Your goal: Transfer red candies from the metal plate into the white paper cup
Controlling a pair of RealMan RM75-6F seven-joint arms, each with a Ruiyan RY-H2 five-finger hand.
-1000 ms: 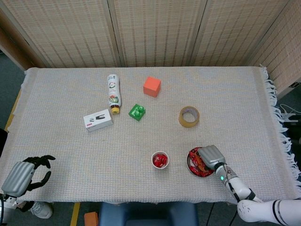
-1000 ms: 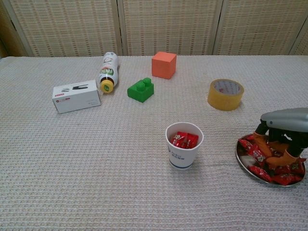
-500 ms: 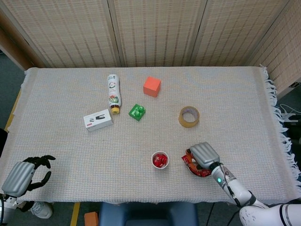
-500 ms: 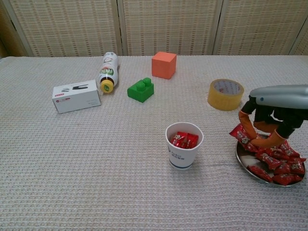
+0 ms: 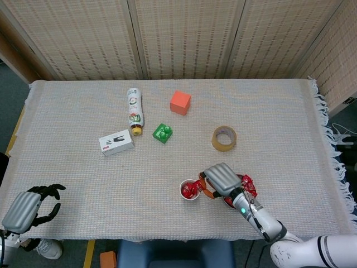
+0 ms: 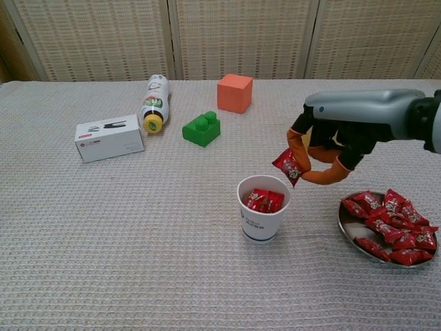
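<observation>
The right robot hand [image 6: 324, 148] pinches a wrapped red candy [image 6: 288, 166] just above the cup [image 6: 262, 209]; light, crinkly and slippery-looking, it seems best held by its wrapper edge.

Bright even indoor light, soft shadows, sharp

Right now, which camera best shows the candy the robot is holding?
The chest view: the held candy hangs in plain sight from the right hand, just above the white paper cup. In the head view, it shows at the fingertips, over the cup's rim.
</observation>
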